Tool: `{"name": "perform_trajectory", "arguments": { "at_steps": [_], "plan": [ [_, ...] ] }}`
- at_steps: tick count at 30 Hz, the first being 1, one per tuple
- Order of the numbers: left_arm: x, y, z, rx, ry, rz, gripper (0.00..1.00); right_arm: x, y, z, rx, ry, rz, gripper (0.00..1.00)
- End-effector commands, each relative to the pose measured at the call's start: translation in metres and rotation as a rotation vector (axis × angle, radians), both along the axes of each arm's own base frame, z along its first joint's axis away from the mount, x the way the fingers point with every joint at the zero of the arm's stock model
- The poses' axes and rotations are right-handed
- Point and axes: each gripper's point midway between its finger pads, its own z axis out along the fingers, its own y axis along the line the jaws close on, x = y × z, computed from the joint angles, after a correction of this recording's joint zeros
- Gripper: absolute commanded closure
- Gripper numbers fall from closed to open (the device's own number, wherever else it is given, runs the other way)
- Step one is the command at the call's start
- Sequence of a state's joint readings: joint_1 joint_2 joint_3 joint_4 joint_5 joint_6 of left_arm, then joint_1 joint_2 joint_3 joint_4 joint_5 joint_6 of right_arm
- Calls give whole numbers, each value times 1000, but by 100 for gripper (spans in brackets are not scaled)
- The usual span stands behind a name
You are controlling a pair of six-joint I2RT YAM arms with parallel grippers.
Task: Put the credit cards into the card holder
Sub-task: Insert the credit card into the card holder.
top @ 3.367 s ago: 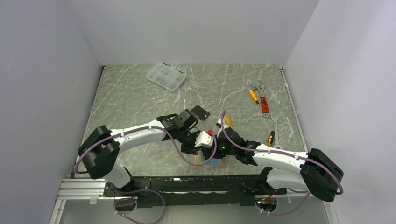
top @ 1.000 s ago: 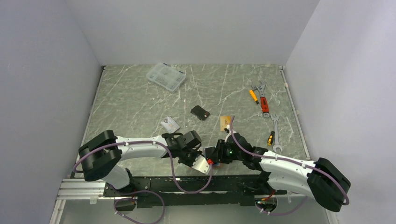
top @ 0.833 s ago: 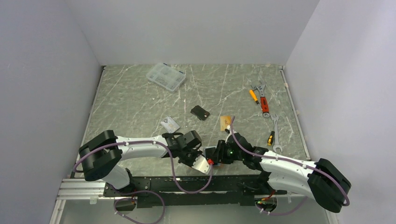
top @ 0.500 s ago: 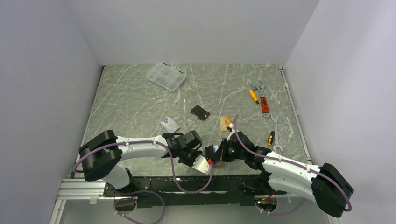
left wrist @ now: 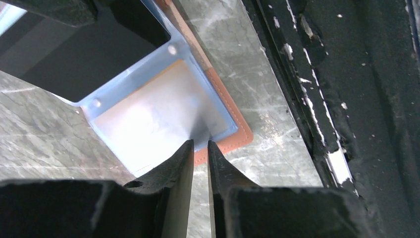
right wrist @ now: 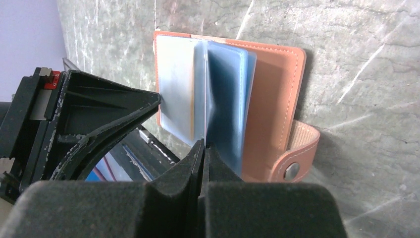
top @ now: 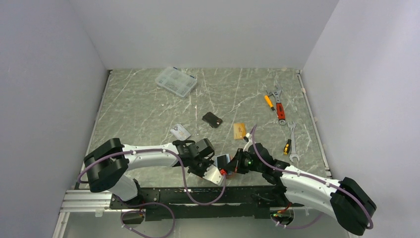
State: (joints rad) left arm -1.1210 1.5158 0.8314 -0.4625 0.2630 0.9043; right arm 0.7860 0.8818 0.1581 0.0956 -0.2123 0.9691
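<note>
The jaws of the right gripper (right wrist: 203, 148) have just shut; a second ago they stood apart beside the card holder (right wrist: 277, 99), and now they pinch the edge of 1 clear sleeve (right wrist: 225, 99) inside it. The holder lies open at the near edge of the desk (top: 148, 104), between the 2 arms; it has not shifted in that second, nor has the left arm. The jaws of the left gripper (left wrist: 199, 148) are narrow, their tips at the holder's corner; whether they pinch it or only rest there I cannot tell. The other 3 cards lie on the desk farther out, apart from the holder: the silver-grey card (top: 180, 131) on the left; the black card (top: 212, 119) in the middle; the orange-gold card (top: 239, 130) on the right. With the sleeve caught, a pocket can probably be spread open; a black card is in already, and with both arms at the holder, 1 must likely let go to fetch a card.
</note>
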Motion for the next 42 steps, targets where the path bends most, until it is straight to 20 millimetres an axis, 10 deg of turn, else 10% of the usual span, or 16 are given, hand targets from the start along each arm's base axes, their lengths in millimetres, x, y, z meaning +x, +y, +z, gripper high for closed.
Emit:
{"name": "perform_trajectory", "arguments": {
  "at_steps": [1, 13, 42],
  "plan": [
    [-4, 9, 14, 46, 15, 8, 77, 5, 9, 11, 70, -34, 4, 100],
    [9, 3, 11, 19, -30, 72, 68, 12, 11, 22, 110, -69, -25, 100],
    [-3, 25, -26, 148, -48, 194, 91, 15, 7, 10, 202, -33, -130, 100]
  ]
}}
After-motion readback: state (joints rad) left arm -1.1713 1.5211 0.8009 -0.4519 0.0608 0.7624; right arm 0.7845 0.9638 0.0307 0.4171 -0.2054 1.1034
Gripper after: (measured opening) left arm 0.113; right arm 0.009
